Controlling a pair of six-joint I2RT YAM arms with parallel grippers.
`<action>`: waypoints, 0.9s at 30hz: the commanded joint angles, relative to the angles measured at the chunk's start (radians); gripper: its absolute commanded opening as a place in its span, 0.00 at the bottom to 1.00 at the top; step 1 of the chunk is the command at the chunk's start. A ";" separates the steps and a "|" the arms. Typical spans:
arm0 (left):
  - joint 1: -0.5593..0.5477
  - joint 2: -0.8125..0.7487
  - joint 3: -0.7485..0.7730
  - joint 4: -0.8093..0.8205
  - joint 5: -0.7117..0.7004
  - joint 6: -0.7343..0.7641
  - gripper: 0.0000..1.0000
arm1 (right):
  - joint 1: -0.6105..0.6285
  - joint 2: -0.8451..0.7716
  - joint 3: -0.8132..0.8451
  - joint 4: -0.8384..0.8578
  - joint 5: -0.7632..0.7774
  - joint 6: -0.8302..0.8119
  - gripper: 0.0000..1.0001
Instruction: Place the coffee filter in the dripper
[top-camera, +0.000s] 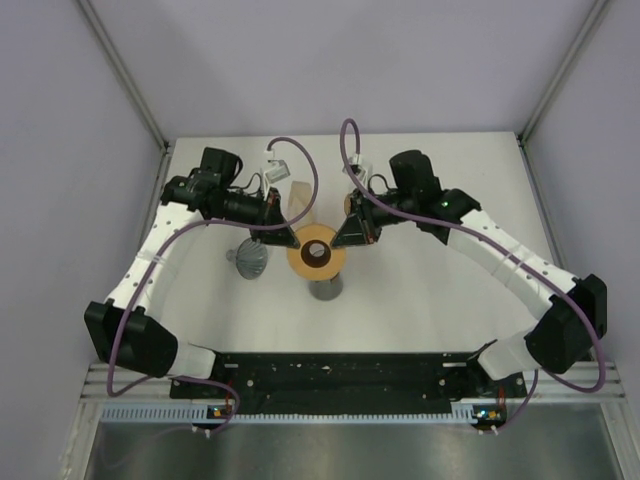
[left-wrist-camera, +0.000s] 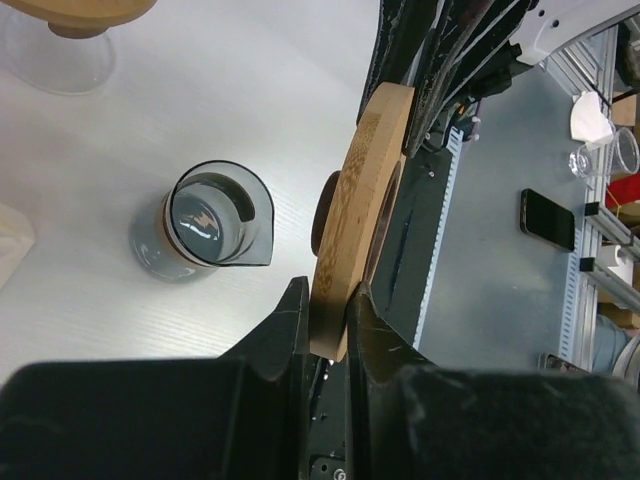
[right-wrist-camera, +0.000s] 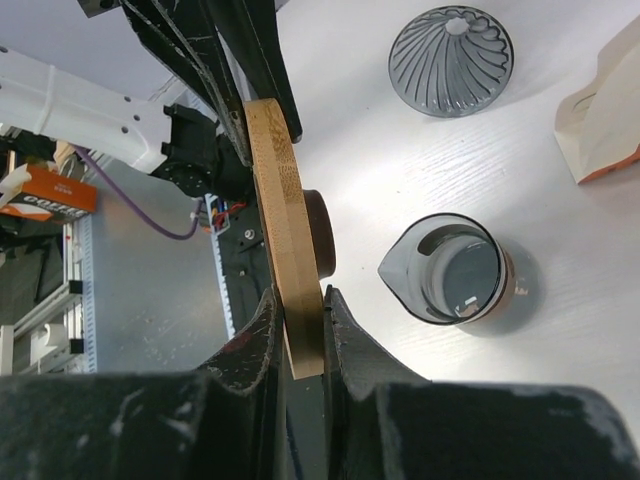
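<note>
Two robot arms meet over a white surface (top-camera: 420, 315), each gripping the same wooden ring (top-camera: 320, 272) from opposite sides. The ring hangs in the air above a smoky glass carafe (right-wrist-camera: 450, 270), which stands upright on the surface with its spout showing.

The left tool (left-wrist-camera: 328, 300) is clenched on the ring's rim, a black finger pressed to each flat face. The right tool (right-wrist-camera: 298, 305) is clamped on the opposite rim in the same way. From both wrist cameras the ring shows edge-on, with a dark collar at its centre.

The dripper (right-wrist-camera: 450, 45), a grey ribbed glass cone, sits on the surface to the carafe's left, apart from it and touched by neither arm. Its spiral ribs and small centre opening face upward.

The coffee filter (right-wrist-camera: 605, 110), pale beige paper with an orange edge, rests on the surface beyond the carafe, toward the far wall. It is well clear of the dripper, and neither tool touches it. From overhead it shows as a light sliver just behind the ring, between the two wrists. The filter is not in the dripper.
</note>
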 joint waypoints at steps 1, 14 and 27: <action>-0.017 0.009 -0.032 0.051 -0.040 -0.148 0.00 | 0.004 0.025 0.054 0.060 0.169 0.058 0.00; 0.029 -0.004 -0.112 0.243 0.033 -0.493 0.00 | 0.145 0.042 0.109 -0.050 0.610 -0.075 0.72; 0.075 -0.001 -0.161 0.312 0.140 -0.572 0.00 | 0.218 0.102 0.131 -0.041 0.749 -0.158 0.71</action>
